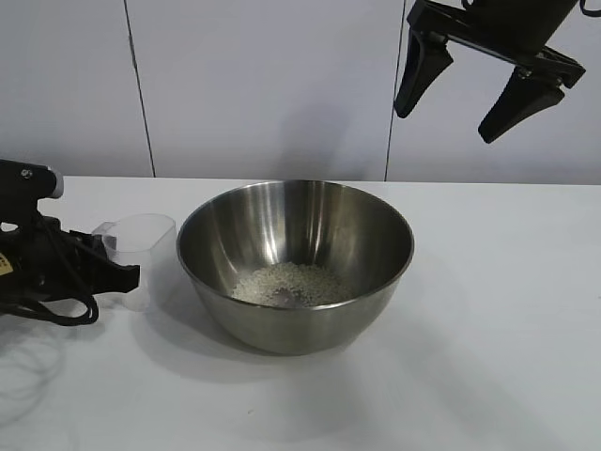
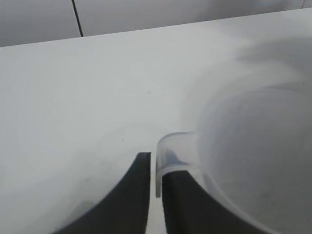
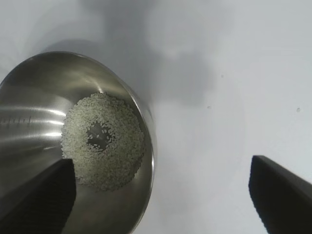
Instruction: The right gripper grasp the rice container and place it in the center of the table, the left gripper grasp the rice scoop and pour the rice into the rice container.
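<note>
My left gripper [image 1: 127, 275], a black two-fingered claw, lay low on the plain white table [image 1: 488, 310] with its jaws slightly parted, the short handle of the small translucent plastic rice scoop [image 1: 141, 246] between them; whether they pressed it I could not tell. The scoop stood upright just beside the large shiny stainless-steel rice container [image 1: 295, 264], which blocked the way toward the centre and held a low ring-shaped heap of white rice [image 1: 291, 285]. My right gripper [image 1: 479, 86] hung well above the table, jaws spread wide and empty.

Bright even light, soft shadows on table [image 1: 488, 282], glare inside rice container [image 1: 282, 225], blurred rice scoop [image 2: 253, 146]
</note>
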Available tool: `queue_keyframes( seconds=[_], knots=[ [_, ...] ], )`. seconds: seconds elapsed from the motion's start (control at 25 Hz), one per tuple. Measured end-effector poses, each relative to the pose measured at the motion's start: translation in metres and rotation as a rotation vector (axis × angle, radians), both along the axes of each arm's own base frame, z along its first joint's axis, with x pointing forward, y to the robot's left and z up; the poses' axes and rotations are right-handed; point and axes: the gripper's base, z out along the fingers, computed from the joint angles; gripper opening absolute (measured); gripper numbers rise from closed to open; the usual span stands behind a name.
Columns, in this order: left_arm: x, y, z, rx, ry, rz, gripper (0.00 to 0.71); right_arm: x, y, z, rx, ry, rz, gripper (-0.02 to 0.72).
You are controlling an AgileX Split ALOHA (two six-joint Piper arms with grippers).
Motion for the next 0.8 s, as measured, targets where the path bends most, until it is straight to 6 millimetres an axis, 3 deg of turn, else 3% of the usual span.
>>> queue_keyframes(
  seconds=[0.16, 0.32, 0.56, 0.64, 0.8],
  knots=[
    [0.0, 0.0, 0.0, 0.0, -0.001, -0.004, 0.362, 0.0, 0.0, 0.0, -0.001, -0.001, 0.002, 0.662],
    [-0.006, 0.002, -0.003, 0.022, 0.016, -0.01, 0.397, 0.0, 0.0, 0.0, -0.002, -0.002, 0.005, 0.662],
    [-0.034, 0.01, -0.009, 0.091, 0.091, -0.032, 0.41, 0.0, 0.0, 0.0, -0.003, -0.003, 0.008, 0.662],
    [-0.037, 0.012, 0.002, 0.083, 0.067, -0.031, 0.434, 0.0, 0.0, 0.0, -0.003, -0.003, 0.008, 0.662],
    [-0.038, 0.012, 0.035, 0.046, -0.033, -0.025, 0.578, 0.0, 0.0, 0.0, -0.003, -0.003, 0.008, 0.662]
  ],
)
